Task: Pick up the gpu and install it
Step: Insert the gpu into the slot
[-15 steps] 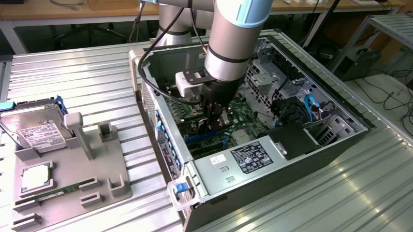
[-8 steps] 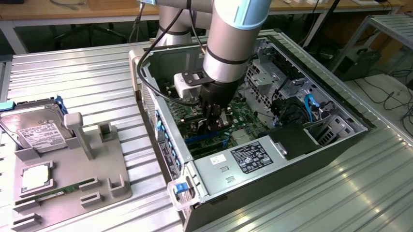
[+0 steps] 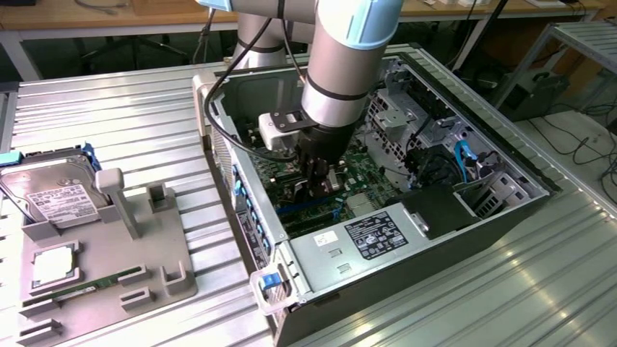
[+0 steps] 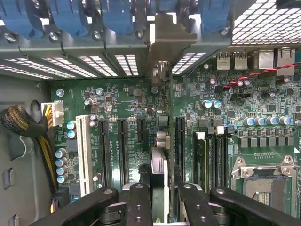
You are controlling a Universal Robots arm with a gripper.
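Observation:
The gpu (image 4: pixel 159 162) appears edge-on in the wrist view as a thin dark card standing upright over the green motherboard (image 4: pixel 117 99). It sits between two black expansion slots (image 4: pixel 123 146). Its silvery bracket (image 4: pixel 162 42) lies against the case's rear slot openings. My gripper (image 4: pixel 160 190) is shut on the card, with one black finger (image 4: pixel 137 202) on each side. In the exterior view the gripper (image 3: pixel 320 189) reaches deep into the open computer case (image 3: pixel 415 289), low over the board, and hides most of the card.
Outside the case, on the exterior view's left, a grey fixture (image 3: pixel 144 253) holds a hard drive (image 3: pixel 53 191), a processor (image 3: pixel 53 264) and a green memory stick (image 3: pixel 82 288). Inside are the power supply (image 3: pixel 381 235), drive cages (image 3: pixel 424 116), blue cables, and an empty processor socket (image 4: pixel 265 181).

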